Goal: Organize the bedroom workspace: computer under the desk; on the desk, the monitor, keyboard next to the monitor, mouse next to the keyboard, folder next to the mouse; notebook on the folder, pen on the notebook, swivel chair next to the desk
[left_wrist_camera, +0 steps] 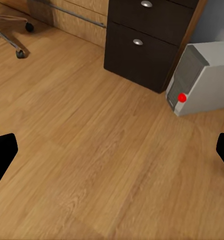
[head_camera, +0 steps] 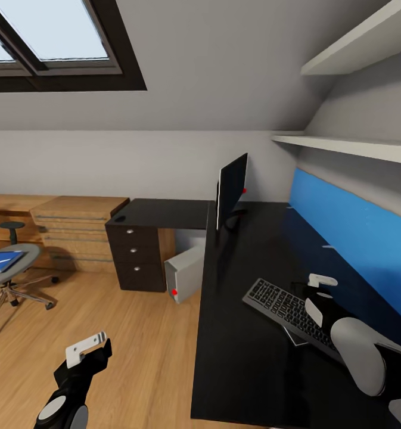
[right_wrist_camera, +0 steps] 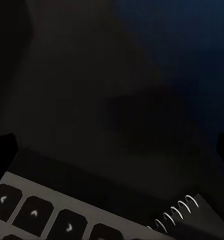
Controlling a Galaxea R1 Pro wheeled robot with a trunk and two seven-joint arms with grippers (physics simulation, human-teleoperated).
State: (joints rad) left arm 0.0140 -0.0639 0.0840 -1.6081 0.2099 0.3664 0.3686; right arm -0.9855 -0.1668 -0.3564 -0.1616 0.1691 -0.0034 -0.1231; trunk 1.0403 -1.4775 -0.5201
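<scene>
On the desk (head_camera: 254, 333), at the lower right of the head view, one keyboard (head_camera: 283, 307) is lying at an angle, with the right gripper (head_camera: 320, 285) hovering just over its far end. One spiral-bound notebook (right_wrist_camera: 184, 212) is poking out from under the keyboard's edge in the right wrist view, its wire rings showing beside the keys (right_wrist_camera: 34, 212). One monitor (head_camera: 232, 189) is standing further back on the desk, near frame centre, turned edge-on to the camera. Whether the right gripper is wide or narrow I cannot tell; the dark tips are barely showing at the picture's edges.

Below the desk's short wing, one computer (head_camera: 185, 273) is sitting on the wood floor (head_camera: 134, 333), tilted, just beside one black three-drawer unit (head_camera: 134, 253). At the far left one swivel chair (head_camera: 3, 268) is standing well apart from the desk, carrying one blue folder (head_camera: 2, 261) on its seat. A wooden chest (head_camera: 75, 229) is sitting between chair and drawer unit, against the wall.

At the lower left the left gripper (head_camera: 88, 351) is hanging over bare floor with its fingers (left_wrist_camera: 2, 152) spread wide and holding nothing; the computer (left_wrist_camera: 202, 80) and drawer unit (left_wrist_camera: 147, 42) are lying ahead of it. Two shelves (head_camera: 355, 146) are running along the right wall above a blue back panel (head_camera: 355, 232).
</scene>
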